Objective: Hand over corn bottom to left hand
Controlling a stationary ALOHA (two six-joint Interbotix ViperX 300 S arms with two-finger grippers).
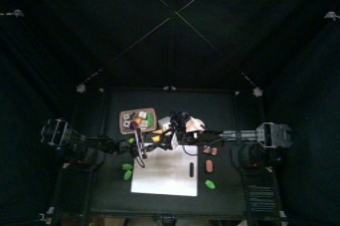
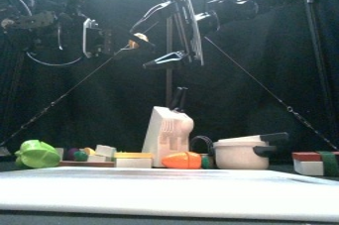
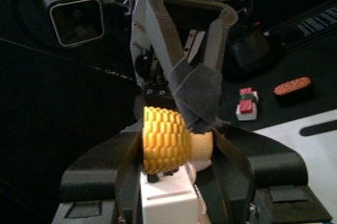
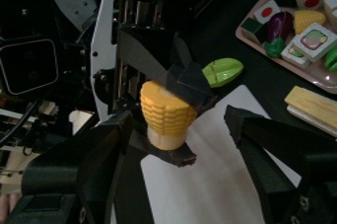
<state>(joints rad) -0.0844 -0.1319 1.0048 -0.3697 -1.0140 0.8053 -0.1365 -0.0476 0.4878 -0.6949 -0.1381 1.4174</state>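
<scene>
**A:** Start with the left wrist view. What does the left arm's black two-jawed end effector (image 3: 171,144) have?

**B:** The corn bottom, a stubby orange-yellow chunk with ribbed kernels (image 3: 162,134). It sits between the two jaws, which are closed against its sides, and it is clear of the tabletop. A reddish oblong piece (image 3: 293,87) lies well apart behind it.

**A:** And the right wrist view?

**B:** The right arm's black end effector (image 4: 178,129) has its jaws spread wide. One stands on each side of the corn bottom, and neither touches it. The other arm's jaws reach in from the far side and pinch the chunk. A green rounded piece (image 4: 222,69) lies on the black tabletop (image 4: 250,95) beyond, near a pink tray of toy foods (image 4: 250,33).

**A:** Front view?

**B:** The chunk hangs high above the tabletop, between the two arms. The left arm is beside it and the right arm comes down just past it.

**A:** From the top?

**B:** The two arms meet near the table's middle, above a white sheet. The chunk is only a small yellow speck there.
</scene>
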